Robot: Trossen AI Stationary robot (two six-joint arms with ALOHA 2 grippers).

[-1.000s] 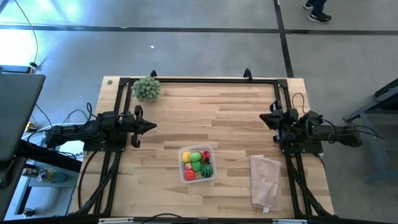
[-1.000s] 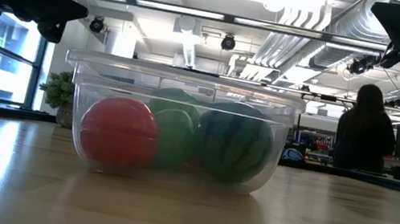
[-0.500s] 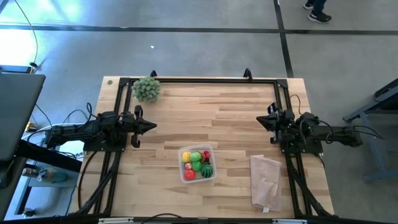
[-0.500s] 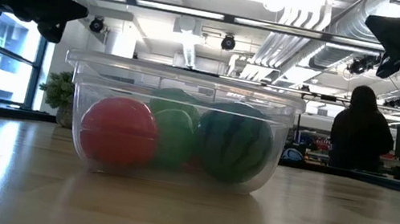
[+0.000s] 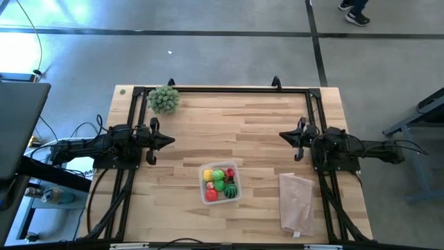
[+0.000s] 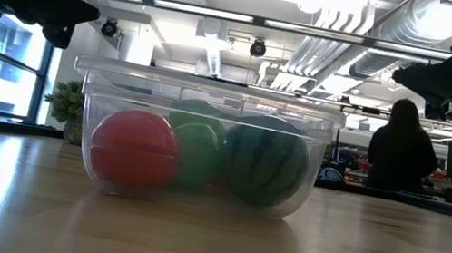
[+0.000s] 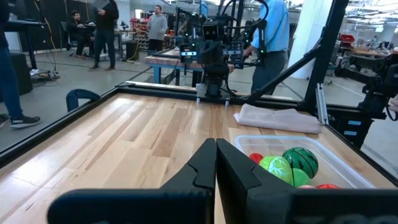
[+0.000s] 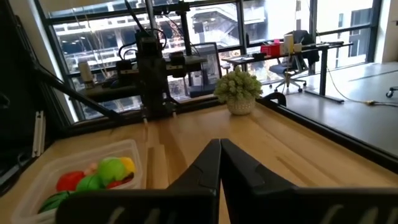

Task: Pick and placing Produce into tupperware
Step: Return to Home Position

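- The left hand [image 5: 168, 141] hangs over the left side of the pale wooden bench [image 5: 257, 118]. Its two dark fingers [image 7: 202, 168] are pressed together on nothing and point right across the boards.
- In the far-left corner sits a grey-green bushy ball [image 5: 163, 99], well apart from everything else.
- The small clear squarish plastic tupperware [image 5: 202, 173] stands toward the near edge, roughly midway between the arms. It lies near-right of the left hand and near-left of the right one, and I'd judge the left a shade closer.
- Being almost square, it has no real long axis. It sits turned slightly off the bench's edges, with its mouth facing up.
- Inside is the toy produce [image 5: 220, 184]: a red ball [image 6: 133, 148], a green one [image 6: 194, 153], a striped watermelon ball [image 6: 264, 161] and something yellow. I see none loose on the boards, so the sorting looks finished.
- The right hand [image 5: 283, 135] hangs over the right side, its fingers [image 8: 208, 165] likewise closed on nothing and pointing left.
- A pale pinkish folded cloth [image 5: 296, 201] lies flat by the near-right corner, apart from the tupperware.
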